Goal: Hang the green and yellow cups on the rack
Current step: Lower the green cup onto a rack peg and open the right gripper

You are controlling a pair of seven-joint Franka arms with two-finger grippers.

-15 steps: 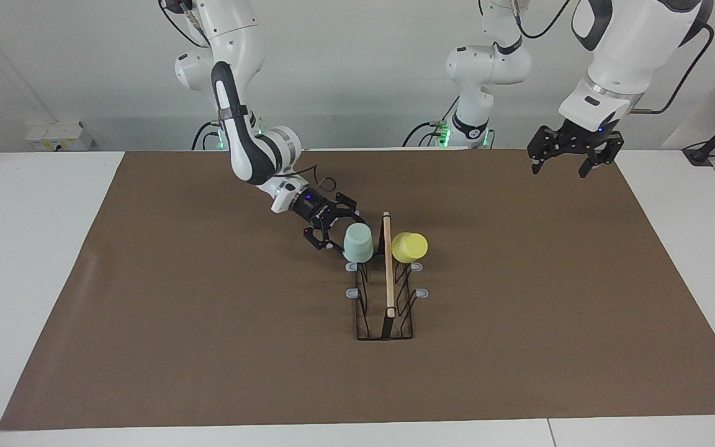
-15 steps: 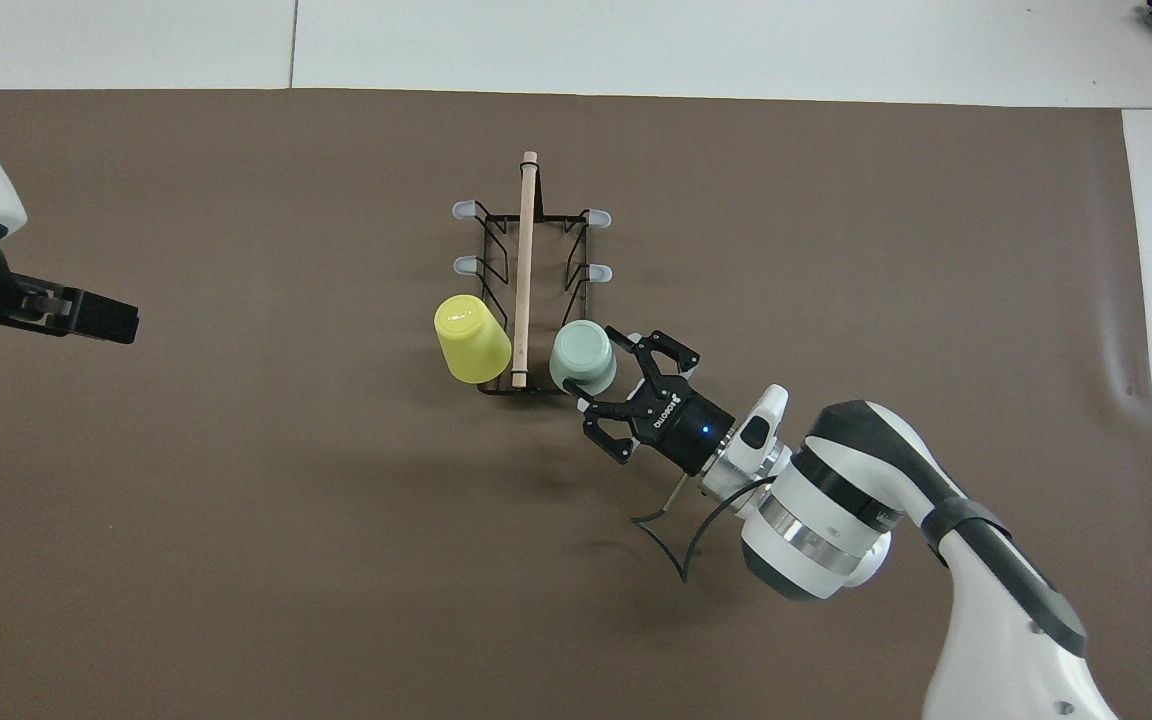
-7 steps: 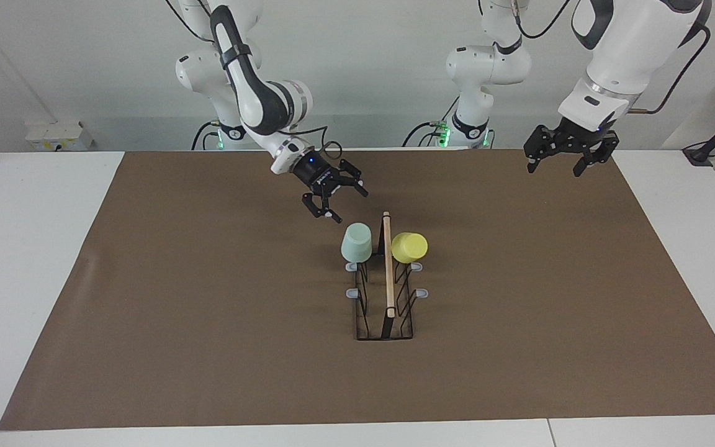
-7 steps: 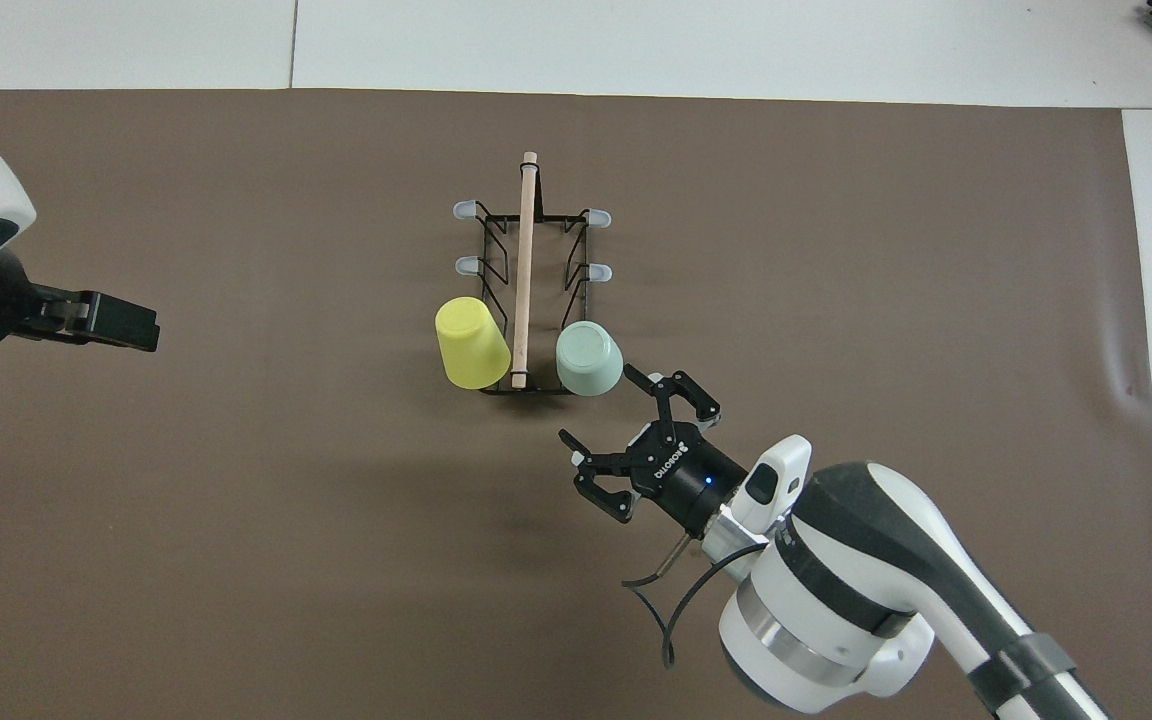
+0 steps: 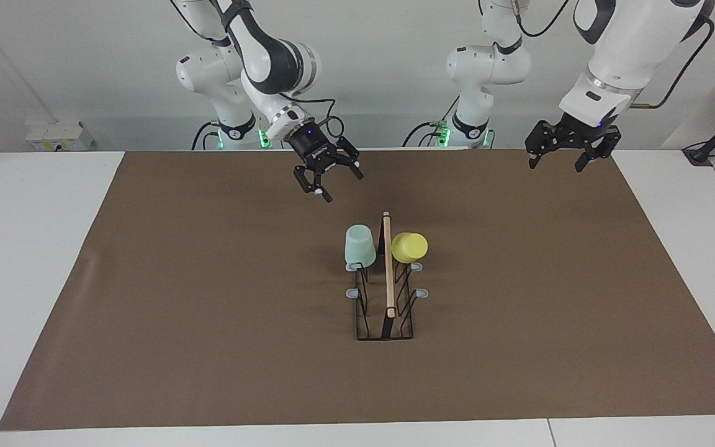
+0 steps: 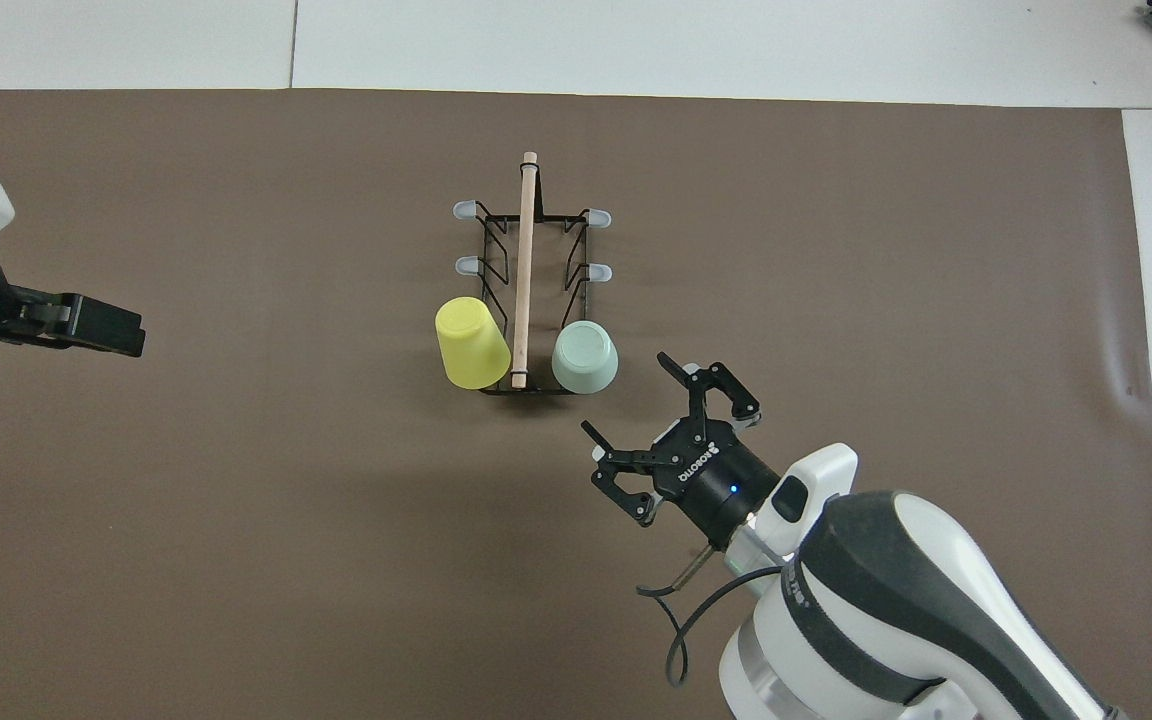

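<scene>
With both cups hung on the rack (image 5: 386, 292) (image 6: 526, 290), neither gripper has hold of anything. Green cup (image 5: 359, 244) (image 6: 585, 356) sits upside down on the prong at the rack's robot-side end, on the side toward the right arm's end of the table. Yellow cup (image 5: 409, 247) (image 6: 472, 342) hangs on the matching prong on the side toward the left arm's end, tilted outward. Wooden rod runs between them, along the rack's top. Rack stands mid-worktop on the brown mat (image 5: 208, 310) (image 6: 236, 500), well clear of all edges.

Right gripper (image 5: 330, 180) (image 6: 671, 410) is up in the air over the mat, between the rack and the robot-side edge, fingers spread wide, empty. Left gripper (image 5: 558, 164) (image 6: 96, 326) hangs over the mat toward the left arm's end, fingers apart, empty, waiting.
</scene>
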